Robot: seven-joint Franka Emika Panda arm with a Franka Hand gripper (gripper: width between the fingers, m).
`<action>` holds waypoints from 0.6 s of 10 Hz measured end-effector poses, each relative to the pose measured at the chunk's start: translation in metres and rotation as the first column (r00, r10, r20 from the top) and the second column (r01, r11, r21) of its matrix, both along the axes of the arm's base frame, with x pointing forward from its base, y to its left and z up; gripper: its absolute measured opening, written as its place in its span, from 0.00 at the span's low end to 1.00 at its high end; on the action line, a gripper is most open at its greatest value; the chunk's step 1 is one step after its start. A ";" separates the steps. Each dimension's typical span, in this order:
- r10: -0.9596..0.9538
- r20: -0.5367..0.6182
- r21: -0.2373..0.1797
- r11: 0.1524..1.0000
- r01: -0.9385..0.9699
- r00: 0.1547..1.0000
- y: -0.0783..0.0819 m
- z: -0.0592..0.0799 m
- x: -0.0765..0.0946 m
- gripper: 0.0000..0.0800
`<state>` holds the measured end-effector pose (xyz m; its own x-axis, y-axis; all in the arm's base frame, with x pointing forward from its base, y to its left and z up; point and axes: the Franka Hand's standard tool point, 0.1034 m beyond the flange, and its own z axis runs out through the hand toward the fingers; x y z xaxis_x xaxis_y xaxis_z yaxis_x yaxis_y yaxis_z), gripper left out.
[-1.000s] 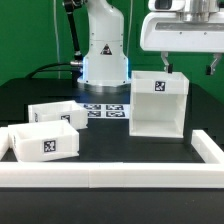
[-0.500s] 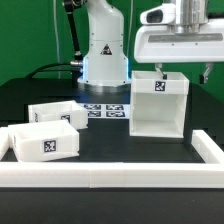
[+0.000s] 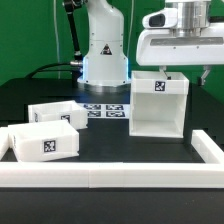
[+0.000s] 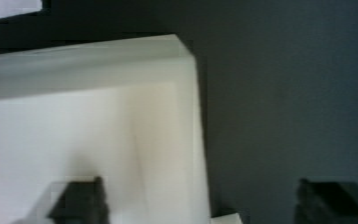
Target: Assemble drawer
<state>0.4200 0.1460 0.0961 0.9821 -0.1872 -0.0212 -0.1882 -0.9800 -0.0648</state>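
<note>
The drawer's tall white housing (image 3: 158, 105) stands upright at the exterior view's right, with a tag on its front. Two open-top white trays (image 3: 57, 114) (image 3: 42, 140) lie at the exterior view's left, each tagged. My gripper (image 3: 172, 72) hangs at the housing's top right edge and is open and empty. In the wrist view the gripper (image 4: 202, 205) straddles one wall of the housing (image 4: 149, 110): one dark finger (image 4: 78, 200) is over the white inside and the other is over the black table. The fingers do not touch the wall.
A long white border rail (image 3: 110, 175) runs along the table's front and up the exterior view's right side. The marker board (image 3: 105, 110) lies between the trays and the housing. The arm's white base (image 3: 103, 50) stands behind them.
My gripper has come down toward the top of the housing and shifted slightly to the exterior view's left. The housing and trays have not moved.
</note>
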 end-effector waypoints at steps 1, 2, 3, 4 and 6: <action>0.001 0.000 0.000 1.000 -0.001 1.000 0.000 0.000 0.000 0.49; 0.009 0.001 0.000 1.000 -0.009 1.000 -0.001 0.000 0.000 0.32; 0.011 0.003 0.000 1.000 -0.011 1.000 -0.001 0.001 0.001 0.32; 0.019 0.006 -0.001 1.000 -0.019 1.000 -0.002 0.004 0.002 0.10; 0.047 0.013 -0.002 0.999 -0.047 0.999 -0.008 0.006 0.005 0.05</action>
